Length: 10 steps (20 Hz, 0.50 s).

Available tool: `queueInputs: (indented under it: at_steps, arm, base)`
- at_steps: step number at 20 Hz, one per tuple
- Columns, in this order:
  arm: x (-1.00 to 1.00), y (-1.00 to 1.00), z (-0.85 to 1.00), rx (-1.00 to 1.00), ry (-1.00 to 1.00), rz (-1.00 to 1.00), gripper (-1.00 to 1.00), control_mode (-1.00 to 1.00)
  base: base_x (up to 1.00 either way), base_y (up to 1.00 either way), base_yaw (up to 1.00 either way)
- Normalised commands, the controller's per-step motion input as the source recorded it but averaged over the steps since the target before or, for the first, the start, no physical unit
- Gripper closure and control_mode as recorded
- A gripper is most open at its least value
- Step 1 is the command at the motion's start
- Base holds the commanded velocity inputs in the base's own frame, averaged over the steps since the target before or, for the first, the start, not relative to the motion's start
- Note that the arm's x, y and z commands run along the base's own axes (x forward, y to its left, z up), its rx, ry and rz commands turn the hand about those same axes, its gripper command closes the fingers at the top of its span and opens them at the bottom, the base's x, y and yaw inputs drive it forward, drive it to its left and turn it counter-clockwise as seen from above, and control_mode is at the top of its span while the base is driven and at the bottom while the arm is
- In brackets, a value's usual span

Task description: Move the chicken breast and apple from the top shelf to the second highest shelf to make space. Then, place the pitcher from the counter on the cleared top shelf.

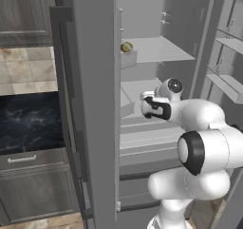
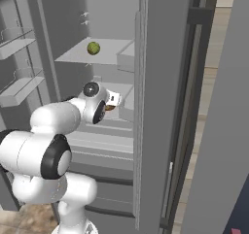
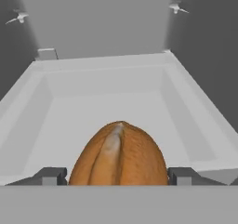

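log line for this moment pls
stage: chicken breast between gripper fingers over second highest shelf | apple on top shelf

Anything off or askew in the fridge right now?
Nothing stands out. The apple sits upright on the top shelf, and the chicken breast lies between the tool's fingertips over the second highest shelf. No spills.

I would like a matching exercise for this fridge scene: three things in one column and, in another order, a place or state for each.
Things:
1. apple
2. chicken breast
3. gripper

Places or states:
a. between the two fingertips, over the second highest shelf
b. reaching into the fridge, jaws wide on either side of the orange-brown lump
c. lying on the top shelf

Pairs: 1-c, 2-a, 3-b
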Motion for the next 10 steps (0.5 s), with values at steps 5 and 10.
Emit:
queueInputs:
  at_steps: [5, 10]
  arm:
    - [0.46, -0.12, -0.4, 0.02, 0.0, 0.0, 1.0, -1.0]
    - [0.53, -0.07, -0.44, 0.0, 0.0, 0.0, 1.0, -1.0]
  base:
    - [0.0, 0.0, 0.0]
    - [0.0, 0.0, 0.0]
